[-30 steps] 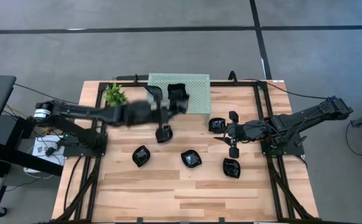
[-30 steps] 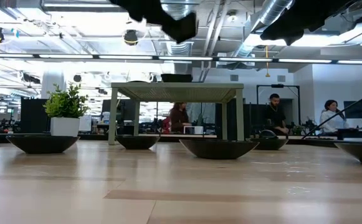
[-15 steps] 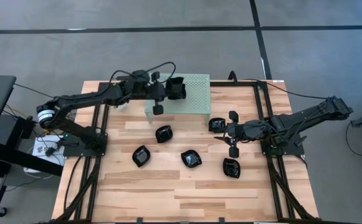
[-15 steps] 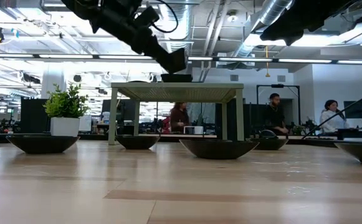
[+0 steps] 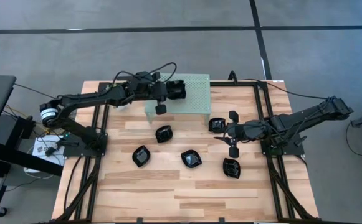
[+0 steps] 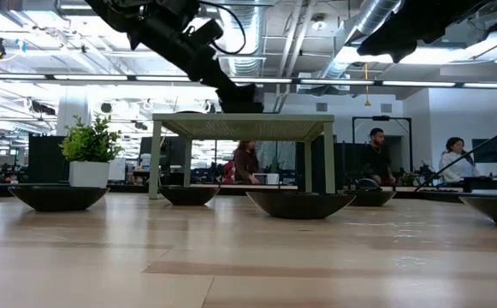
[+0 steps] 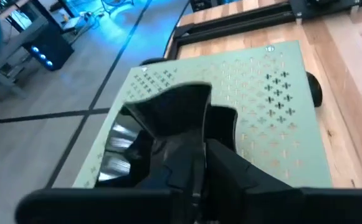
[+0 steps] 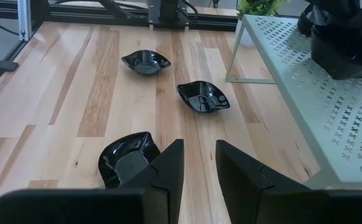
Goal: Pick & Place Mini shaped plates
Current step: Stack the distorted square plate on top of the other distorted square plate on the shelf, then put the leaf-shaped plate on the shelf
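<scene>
Low on counter point(image 5: 187, 186), high view: black mini plates lower centre point(image 5: 141, 155), point(image 5: 191, 159), point(image 5: 231, 168), one more mid-frame point(image 5: 163, 133). Right gripper point(image 5: 233, 132) centre-right, hovering just beside plate point(image 5: 217, 124), fingers apart w/ gap visible in wrist view, nothing held. Farther up, green perforated shelf point(image 5: 193, 96) at upper centre. Left gripper point(image 5: 168, 91) over shelf's left part, plate point(image 5: 177, 89) on shelf top at its fingertips; can't tell if fingers clamped or loosened. Plant point(image 6: 89, 141) far left in low view, beside shelf.
</scene>
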Controlling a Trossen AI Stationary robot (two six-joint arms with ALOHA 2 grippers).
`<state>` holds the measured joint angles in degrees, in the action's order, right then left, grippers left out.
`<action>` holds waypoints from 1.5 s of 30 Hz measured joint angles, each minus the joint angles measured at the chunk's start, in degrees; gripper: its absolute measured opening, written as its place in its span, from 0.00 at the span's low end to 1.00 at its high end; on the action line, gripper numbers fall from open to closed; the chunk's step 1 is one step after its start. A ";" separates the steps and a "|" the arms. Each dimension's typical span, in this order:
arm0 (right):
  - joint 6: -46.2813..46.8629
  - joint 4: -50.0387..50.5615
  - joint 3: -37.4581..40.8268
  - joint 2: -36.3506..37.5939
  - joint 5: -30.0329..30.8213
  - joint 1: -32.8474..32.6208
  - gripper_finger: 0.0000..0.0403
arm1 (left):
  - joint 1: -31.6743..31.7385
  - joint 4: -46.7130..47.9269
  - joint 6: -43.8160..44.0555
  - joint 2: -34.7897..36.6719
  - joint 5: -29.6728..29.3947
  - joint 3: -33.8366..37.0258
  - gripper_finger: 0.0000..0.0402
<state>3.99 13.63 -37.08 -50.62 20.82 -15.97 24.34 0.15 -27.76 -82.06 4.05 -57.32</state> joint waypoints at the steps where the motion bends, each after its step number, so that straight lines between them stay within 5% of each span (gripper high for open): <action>1: 0.00 0.00 0.00 -0.01 0.00 0.01 0.22 | -0.04 -0.26 0.09 0.02 0.00 0.00 0.12; 10: 0.01 0.01 0.00 0.01 0.00 0.01 0.22 | -5.44 -5.24 2.96 0.04 -0.02 0.00 0.25; 20: 0.07 0.02 0.00 -0.01 0.00 -0.01 0.22 | -22.73 -5.07 15.22 0.09 3.94 1.32 0.26; 29: 1.25 -0.17 0.00 -0.59 0.02 -0.01 0.22 | -34.89 -4.97 22.88 0.17 3.78 10.61 0.26; 36: -2.10 -2.21 0.02 -5.62 0.26 1.87 0.22 | -39.79 -5.56 28.25 0.17 3.07 17.74 0.26; 45: -0.60 2.04 -0.02 -13.58 0.12 8.31 0.22 | -40.30 -7.24 28.71 0.17 -1.48 18.51 0.26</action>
<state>3.39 15.67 -37.10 -64.19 20.94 -7.67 -15.97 -7.09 0.95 -81.89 2.57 -38.81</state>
